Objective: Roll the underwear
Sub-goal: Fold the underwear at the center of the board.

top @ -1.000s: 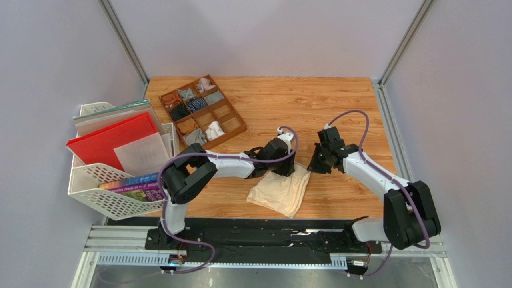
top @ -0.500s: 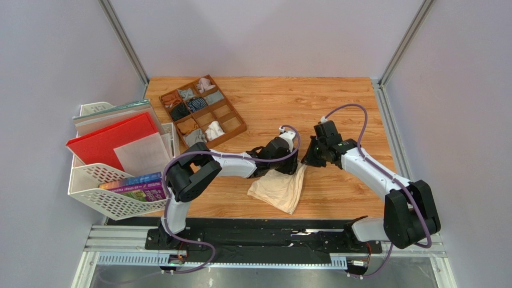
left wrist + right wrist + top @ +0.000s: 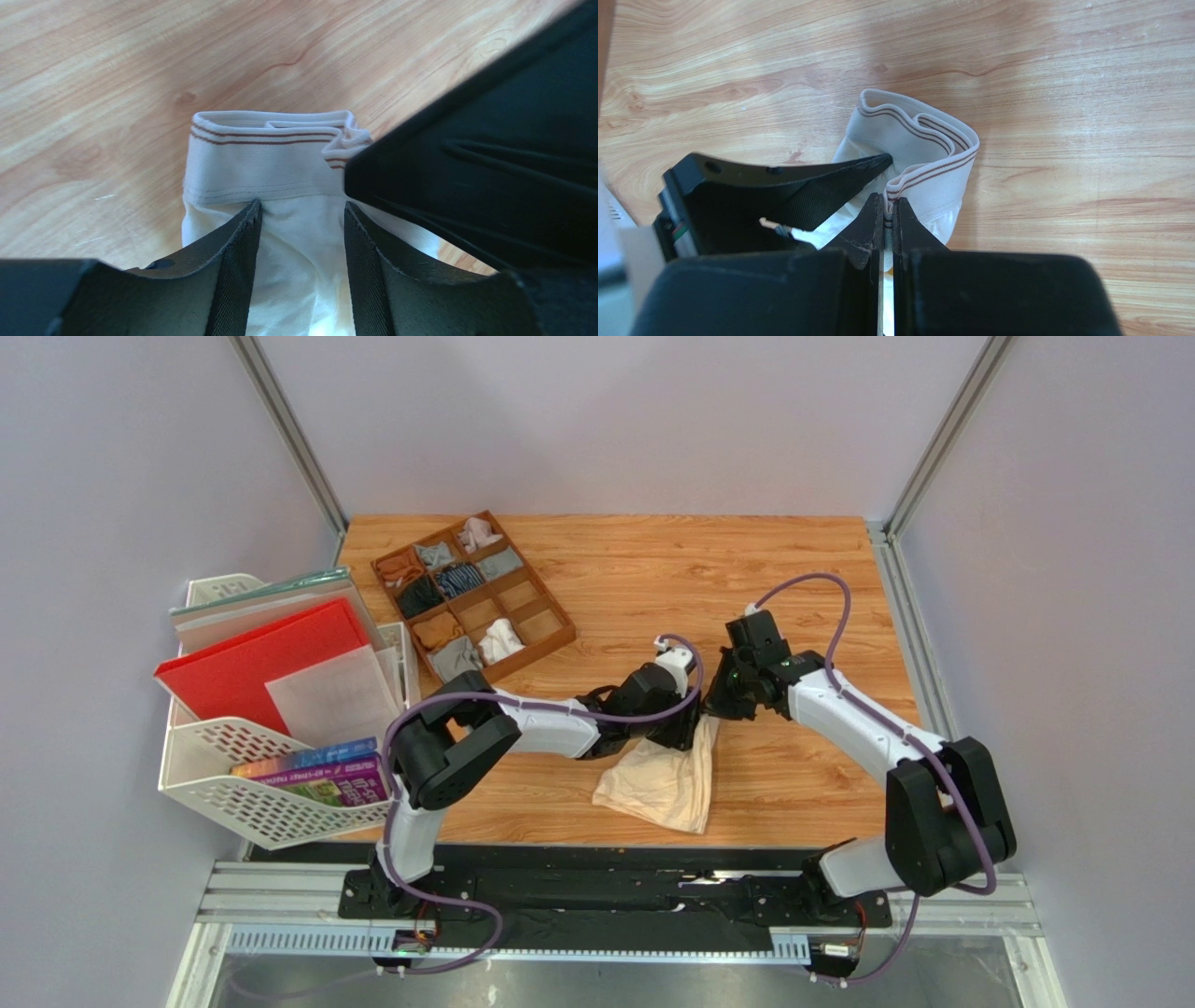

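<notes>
One cream-beige underwear [image 3: 659, 781] lies on the wooden table near its front middle, its striped waistband [image 3: 267, 157] at the far end and curled over on itself. My left gripper [image 3: 302, 206] is open, its fingertips pressed onto the cloth just behind the waistband, with cloth showing between them. My right gripper [image 3: 889, 201] is shut on the waistband edge [image 3: 927, 147], right beside the left gripper's finger [image 3: 822, 185]. From above, the left gripper [image 3: 683, 717] and the right gripper [image 3: 716, 706] meet at the cloth's far corner.
A wooden divider tray [image 3: 558, 637] holding small rolled garments stands at the back left. A white basket [image 3: 267, 805] with a red folder [image 3: 260, 665] and books sits off the table's left edge. Bare wood lies to the right and behind the arms.
The right gripper has moved back and slightly up, carrying the waistband corner with it. The cloth now lies narrower and more folded. The left gripper has barely shifted.
</notes>
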`<act>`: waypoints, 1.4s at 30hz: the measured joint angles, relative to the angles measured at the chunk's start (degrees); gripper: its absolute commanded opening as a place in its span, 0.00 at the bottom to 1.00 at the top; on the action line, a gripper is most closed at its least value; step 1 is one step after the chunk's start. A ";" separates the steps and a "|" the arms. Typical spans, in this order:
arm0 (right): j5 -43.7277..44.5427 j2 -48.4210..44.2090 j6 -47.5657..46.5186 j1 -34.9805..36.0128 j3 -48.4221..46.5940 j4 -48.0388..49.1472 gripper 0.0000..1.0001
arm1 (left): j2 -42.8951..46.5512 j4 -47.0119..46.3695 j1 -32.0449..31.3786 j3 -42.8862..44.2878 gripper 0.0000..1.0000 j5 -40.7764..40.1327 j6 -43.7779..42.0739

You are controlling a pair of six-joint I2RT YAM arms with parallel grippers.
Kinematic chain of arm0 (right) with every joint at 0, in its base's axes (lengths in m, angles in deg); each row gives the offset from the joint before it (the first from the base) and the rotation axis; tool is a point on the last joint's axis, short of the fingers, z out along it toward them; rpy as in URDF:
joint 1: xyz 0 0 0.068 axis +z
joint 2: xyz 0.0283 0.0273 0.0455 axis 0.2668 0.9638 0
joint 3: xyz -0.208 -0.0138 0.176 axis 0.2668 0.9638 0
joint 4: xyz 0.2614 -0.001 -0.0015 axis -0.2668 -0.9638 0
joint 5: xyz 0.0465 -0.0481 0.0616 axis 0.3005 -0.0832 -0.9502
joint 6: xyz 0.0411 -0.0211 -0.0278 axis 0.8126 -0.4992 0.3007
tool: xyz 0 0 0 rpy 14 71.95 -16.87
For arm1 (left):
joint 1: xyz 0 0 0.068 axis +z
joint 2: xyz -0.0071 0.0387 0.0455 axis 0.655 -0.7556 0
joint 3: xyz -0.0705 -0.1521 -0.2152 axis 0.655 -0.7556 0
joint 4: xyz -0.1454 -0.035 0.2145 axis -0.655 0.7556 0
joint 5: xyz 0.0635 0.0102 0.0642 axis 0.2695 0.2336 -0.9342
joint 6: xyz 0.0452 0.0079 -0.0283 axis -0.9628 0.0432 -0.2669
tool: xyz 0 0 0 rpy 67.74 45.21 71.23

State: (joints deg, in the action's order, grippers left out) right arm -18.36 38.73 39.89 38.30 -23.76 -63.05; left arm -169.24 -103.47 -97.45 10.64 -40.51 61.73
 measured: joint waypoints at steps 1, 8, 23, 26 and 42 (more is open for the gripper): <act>0.07 0.13 0.04 0.00 0.00 -0.02 0.00 | 0.00 -0.17 -0.17 -0.04 0.55 -0.09 0.13; 1.42 2.80 0.52 0.02 -0.02 0.28 0.00 | 3.91 1.31 -0.39 -3.82 0.59 -1.73 2.43; 3.58 6.05 1.33 1.73 -3.65 0.37 0.00 | 15.39 7.26 1.07 -9.79 0.47 -4.07 1.84; 4.90 7.26 1.81 3.02 -5.84 -0.33 0.00 | 13.77 7.08 1.07 -9.79 0.41 -4.09 1.75; 14.62 16.22 10.51 11.28 -15.93 -9.73 0.00 | 8.90 -7.82 1.14 -15.58 0.41 -1.49 1.79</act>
State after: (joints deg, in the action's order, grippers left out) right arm -3.73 54.95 50.40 49.58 -39.69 -72.78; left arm -160.35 -111.30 -96.32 -4.94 -42.00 63.52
